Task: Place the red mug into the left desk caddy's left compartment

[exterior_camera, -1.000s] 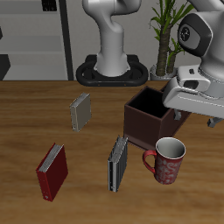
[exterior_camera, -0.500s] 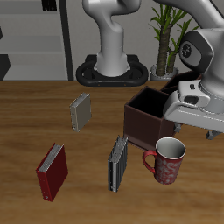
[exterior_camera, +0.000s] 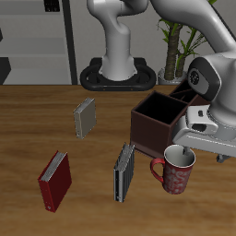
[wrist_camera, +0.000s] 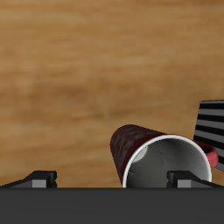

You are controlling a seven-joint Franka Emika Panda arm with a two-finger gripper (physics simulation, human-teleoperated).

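The red mug (exterior_camera: 175, 170) stands upright on the table near the front edge, its handle toward a striped book. It also shows in the wrist view (wrist_camera: 140, 149), with its light grey inside visible. The left desk caddy (exterior_camera: 151, 136), a dark maroon box with a black inside, stands just behind the mug; the arm partly hides it. My gripper (exterior_camera: 203, 153) hangs low just above and beside the mug's rim, open and empty. In the wrist view the gripper (wrist_camera: 114, 179) has its fingertips (wrist_camera: 39, 178) set wide apart, with the mug near one of them.
A grey striped book (exterior_camera: 124, 171) stands upright beside the mug and shows in the wrist view (wrist_camera: 210, 131). A red book (exterior_camera: 54, 180) and a grey book (exterior_camera: 85, 117) lie farther off. The robot base (exterior_camera: 118, 74) and a plant (exterior_camera: 175, 37) are at the back.
My gripper has come down and forward, from above the caddy to just over the mug's rim. The mug and the books have not moved.
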